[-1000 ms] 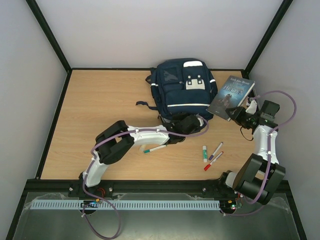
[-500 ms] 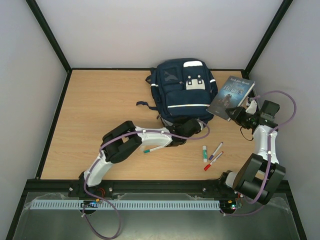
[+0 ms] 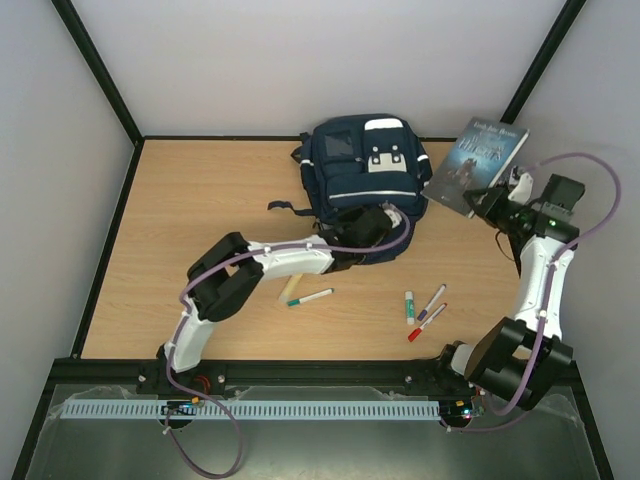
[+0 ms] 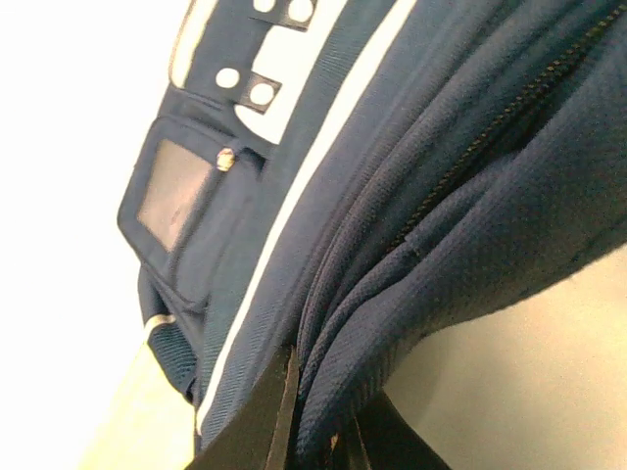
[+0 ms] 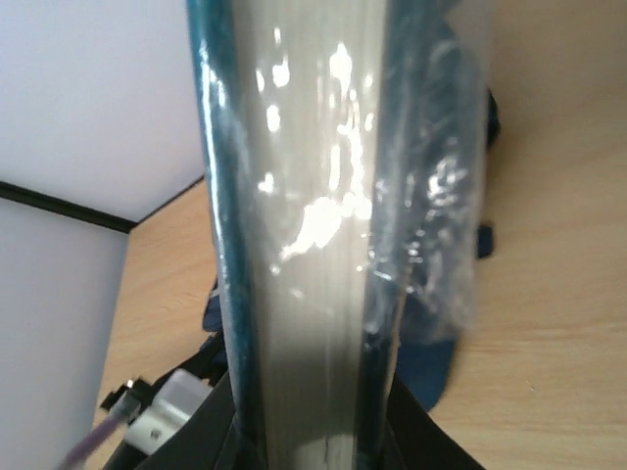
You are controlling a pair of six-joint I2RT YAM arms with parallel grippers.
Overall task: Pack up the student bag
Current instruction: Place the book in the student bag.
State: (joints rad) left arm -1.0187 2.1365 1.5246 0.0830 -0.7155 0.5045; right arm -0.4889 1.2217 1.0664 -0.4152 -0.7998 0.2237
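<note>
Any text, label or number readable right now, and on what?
None can be quoted.
On the book cover: title lines, too blurred to read.
On the student bag and its patch: no lettering shows.
On the markers and glue stick: too small to read.

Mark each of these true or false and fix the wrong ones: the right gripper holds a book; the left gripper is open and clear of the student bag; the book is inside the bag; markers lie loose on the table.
1. The right gripper holds a book. True.
2. The left gripper is open and clear of the student bag. False: it is shut, pinching fabric at the bag's near edge beside a zipper.
3. The book is inside the bag. False: it is outside, to the bag's right, clamped in the right gripper.
4. Markers lie loose on the table. True: they lie nearer the arm bases than the bag.
</note>
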